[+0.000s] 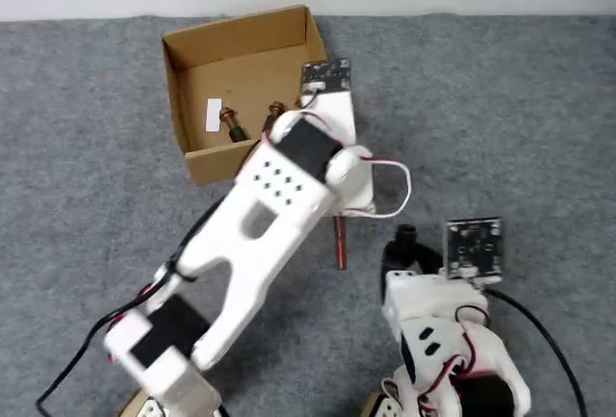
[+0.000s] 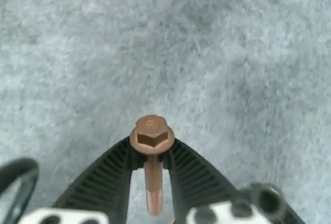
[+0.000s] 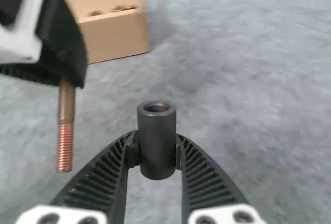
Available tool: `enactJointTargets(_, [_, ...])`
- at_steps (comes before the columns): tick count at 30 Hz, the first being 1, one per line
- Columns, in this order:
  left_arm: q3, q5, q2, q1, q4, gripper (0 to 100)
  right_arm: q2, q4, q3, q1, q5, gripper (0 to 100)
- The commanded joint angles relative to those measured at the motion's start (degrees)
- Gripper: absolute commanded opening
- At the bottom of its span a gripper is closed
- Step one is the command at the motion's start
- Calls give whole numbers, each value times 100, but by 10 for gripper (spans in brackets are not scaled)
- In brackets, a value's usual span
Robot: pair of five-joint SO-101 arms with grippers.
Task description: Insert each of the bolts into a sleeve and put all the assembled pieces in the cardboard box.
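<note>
My left gripper [image 2: 151, 154] is shut on a copper bolt [image 2: 151, 146], hex head toward the camera, threaded shank pointing down. In the high view that bolt [image 1: 340, 242] hangs below the left arm's wrist, just right of the cardboard box [image 1: 192, 51]. My right gripper [image 3: 155, 151] is shut on a dark cylindrical sleeve [image 3: 156, 138], held upright with its bore open on top. The left gripper's black finger [image 3: 57, 53] and the hanging bolt [image 3: 65, 131] stand beside the sleeve, apart from it. In the high view the sleeve [image 1: 404, 236] is right of the bolt. Several assembled pieces [image 1: 233, 125] lie in the box.
Grey carpet covers the table. The box [image 3: 103, 27] stands at the back left, behind the bolt. The left arm's white body [image 1: 260, 234] stretches diagonally across the middle; the right arm's base [image 1: 452, 340] sits at the front right.
</note>
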Motion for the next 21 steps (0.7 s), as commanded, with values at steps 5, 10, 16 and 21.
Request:
enactJointTargets(5, [1103, -149, -1881, -53, -237, 4, 22, -31, -44, -998, 105, 8])
enactJointTargets(10, [1938, -167, -3086, -396, -413, 4, 40, -40, -35, -1587, 105, 8])
enactJointTargets(16, [3512, -176, -4703, -800, -1266, 4, 40, -40, -35, -2000, 105, 8])
enactJointTargets(21, [4813, -176, -6259, -800, -2207, 4, 31, -40, -44, -2202, 105, 8])
